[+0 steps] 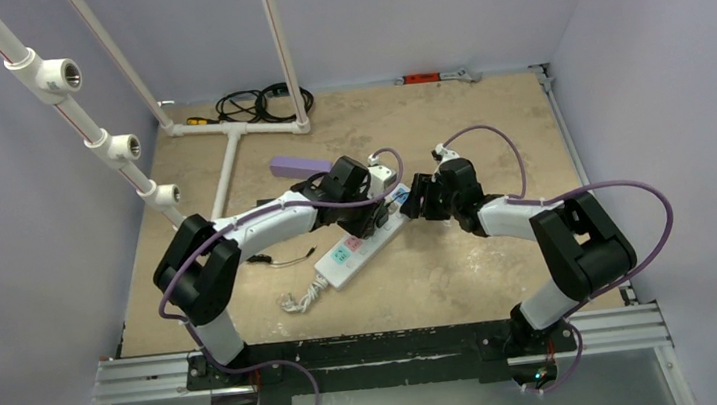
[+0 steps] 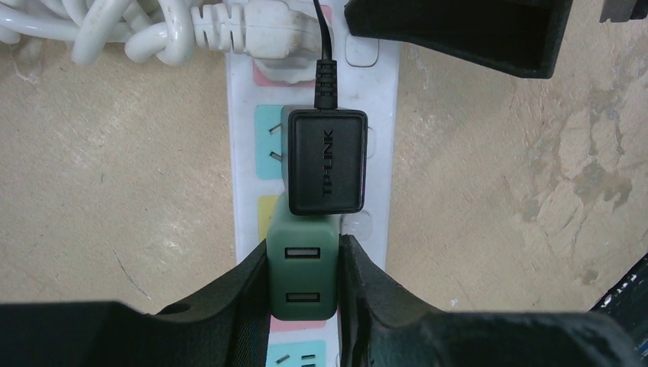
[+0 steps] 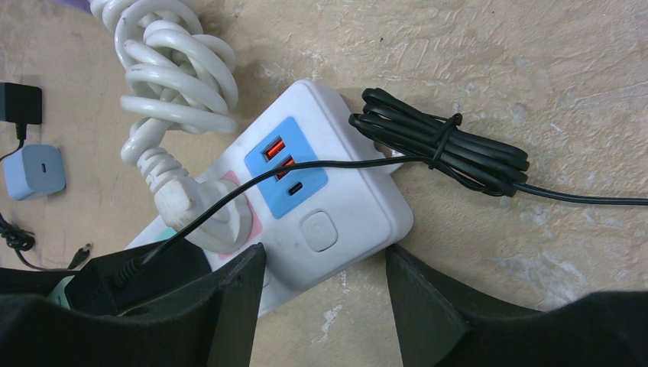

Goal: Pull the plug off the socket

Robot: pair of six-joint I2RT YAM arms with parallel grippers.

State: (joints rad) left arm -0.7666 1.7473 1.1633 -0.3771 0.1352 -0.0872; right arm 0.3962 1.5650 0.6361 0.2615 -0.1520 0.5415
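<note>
- Closest to you on the tabletop (image 1: 462, 272), a white cord loop (image 1: 296, 299) lies at the near end of the socket (image 1: 345, 256). The socket runs at a slant across the middle, between your two arms.
- Your left end effector (image 2: 303, 256) is closed tight on the green plug (image 2: 302, 287) (a squarish block with two USB ports on top), one finger pressed against each side. The plug stands on the socket over the yellow face; how deep its prongs sit, you cannot tell.
- Just beyond and touching it, a black TP-LINK adapter (image 2: 326, 160) is plugged in over the blue-green face, its thin lead running on toward the far end.
- Next along, a white plug (image 2: 256, 30) sits on the pink face, with a white cord bundle (image 3: 176, 76) just beside the socket.
- Your right end effector (image 3: 325, 256) is spread wide at the socket's far end and has hold of nothing. One finger is over the top of the socket, the other just beside its edge. Whether either touches, you cannot tell.
- A tied black cord bundle (image 3: 451, 153) lies against that far end.
- Farther back lie a purple box (image 1: 298, 164) and a white pipe frame (image 1: 228, 146); a black cable coil (image 1: 259, 102) sits by the back wall.
</note>
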